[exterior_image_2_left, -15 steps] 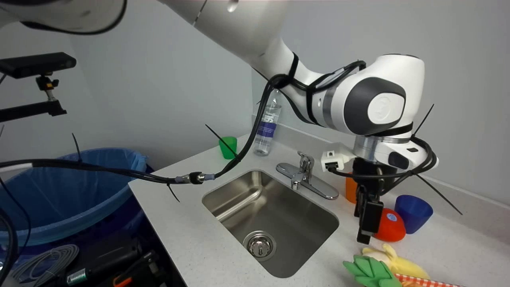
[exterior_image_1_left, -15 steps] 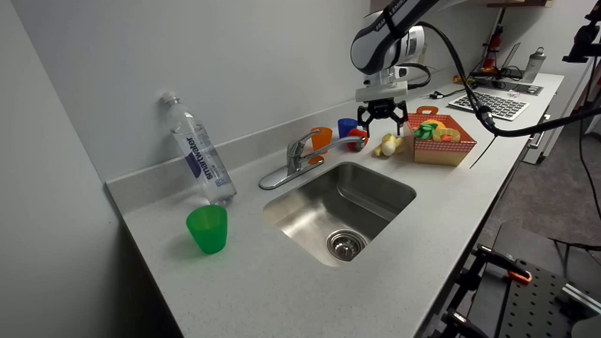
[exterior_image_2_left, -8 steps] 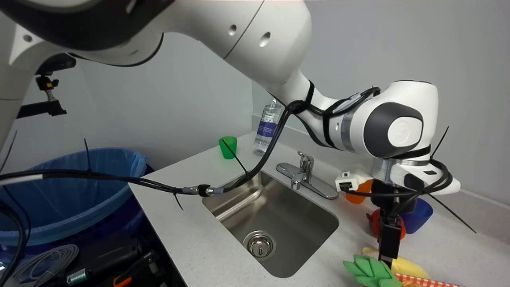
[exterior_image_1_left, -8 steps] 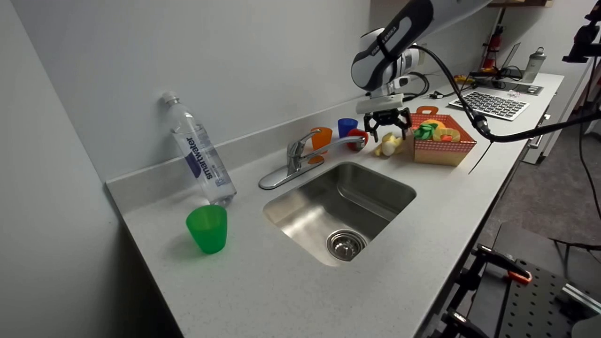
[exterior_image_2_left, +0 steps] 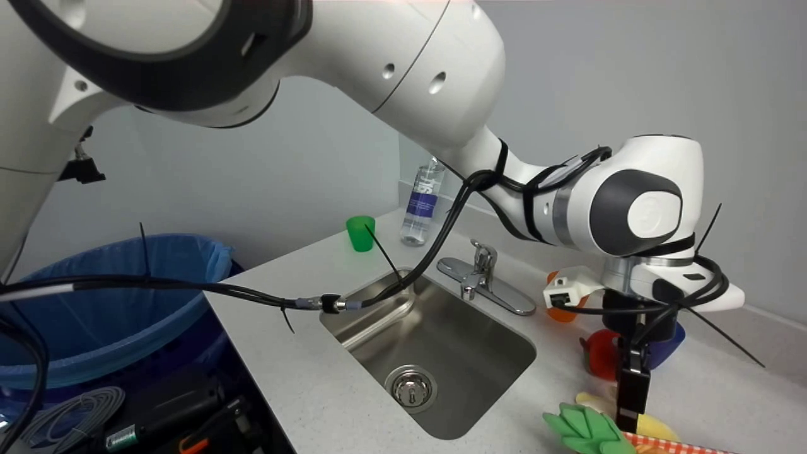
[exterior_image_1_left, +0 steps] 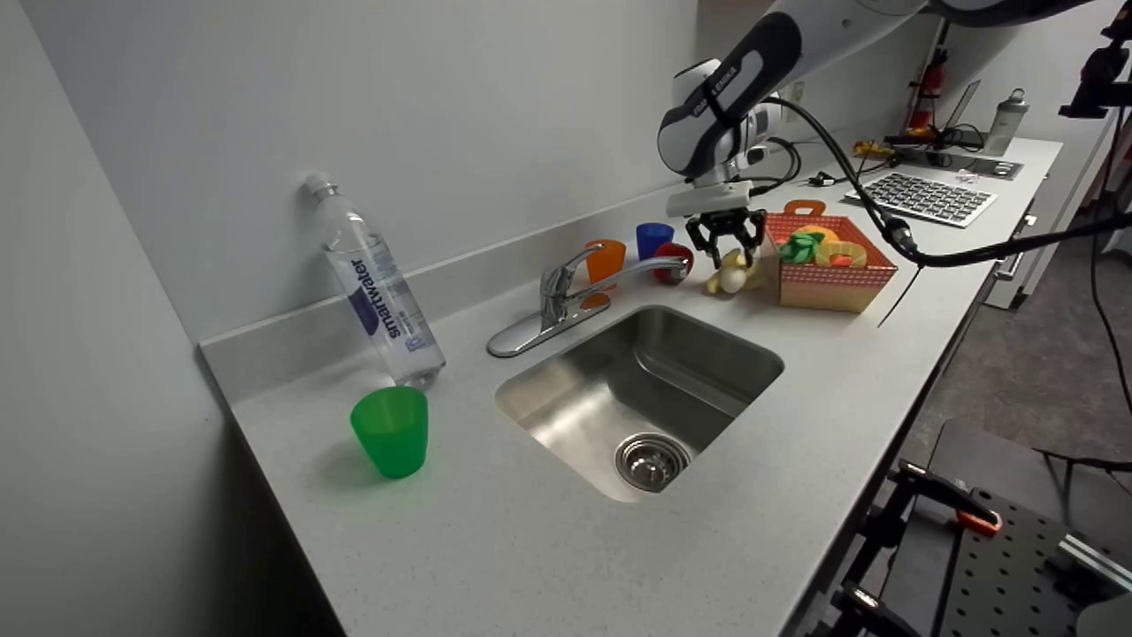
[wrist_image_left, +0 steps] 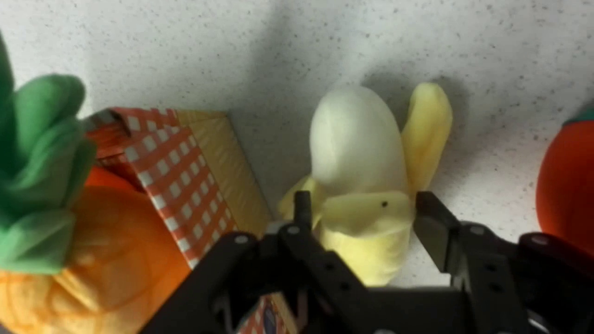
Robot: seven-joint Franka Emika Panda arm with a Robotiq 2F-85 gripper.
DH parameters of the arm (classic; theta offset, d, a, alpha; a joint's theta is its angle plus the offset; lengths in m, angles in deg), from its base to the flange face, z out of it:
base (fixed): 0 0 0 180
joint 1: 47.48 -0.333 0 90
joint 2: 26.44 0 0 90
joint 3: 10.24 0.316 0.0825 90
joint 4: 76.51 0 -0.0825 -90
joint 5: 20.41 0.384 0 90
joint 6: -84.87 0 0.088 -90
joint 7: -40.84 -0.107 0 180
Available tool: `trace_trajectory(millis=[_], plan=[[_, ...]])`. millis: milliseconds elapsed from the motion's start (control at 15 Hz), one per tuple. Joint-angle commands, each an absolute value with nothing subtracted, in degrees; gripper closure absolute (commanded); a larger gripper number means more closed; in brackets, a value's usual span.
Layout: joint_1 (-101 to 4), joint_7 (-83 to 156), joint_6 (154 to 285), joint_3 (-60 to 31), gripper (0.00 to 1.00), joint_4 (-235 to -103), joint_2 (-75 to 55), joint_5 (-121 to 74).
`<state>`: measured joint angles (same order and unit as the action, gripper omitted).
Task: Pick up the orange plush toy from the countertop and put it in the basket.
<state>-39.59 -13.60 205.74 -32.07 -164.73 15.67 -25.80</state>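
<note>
- The basket [exterior_image_1_left: 831, 297] held a green-leaved orange plush [wrist_image_left: 116, 250].
- Just beside it, on the counter [exterior_image_1_left: 566, 557], lay the yellow plush toy [wrist_image_left: 357, 144].
- There too, the gripper [wrist_image_left: 362, 204] straddled that toy, fingers partway apart; whether they pinched it I could not tell.
- Near the basket were a red toy [exterior_image_2_left: 603, 359], blue cup [exterior_image_1_left: 653, 241] and orange cup [exterior_image_1_left: 607, 258].
- Farther from it, the sink [exterior_image_1_left: 566, 429] and tap [exterior_image_1_left: 554, 296].
- Well apart, a bottle [exterior_image_1_left: 389, 305] and green cup [exterior_image_1_left: 392, 433].
</note>
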Motion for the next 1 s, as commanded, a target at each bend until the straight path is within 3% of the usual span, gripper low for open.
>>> trace_trajectory(millis=[0,267,600,667,800,933], plan=[[-38.2,-13.9,203.6,-31.0,0.72,-160.9,15.5,-25.3],[-36.7,-13.6,202.3,-30.3,0.99,-157.3,14.9,-23.4],[-35.3,-13.7,201.4,-30.0,1.00,-153.8,14.0,-21.8],[-35.1,-13.6,201.3,-29.7,0.74,-153.5,13.9,-21.5],[-34.8,-12.6,201.5,-28.8,0.68,-153.7,13.6,-20.7],[-34.8,-12.0,201.3,-27.6,0.52,-154.2,13.5,-20.0]])
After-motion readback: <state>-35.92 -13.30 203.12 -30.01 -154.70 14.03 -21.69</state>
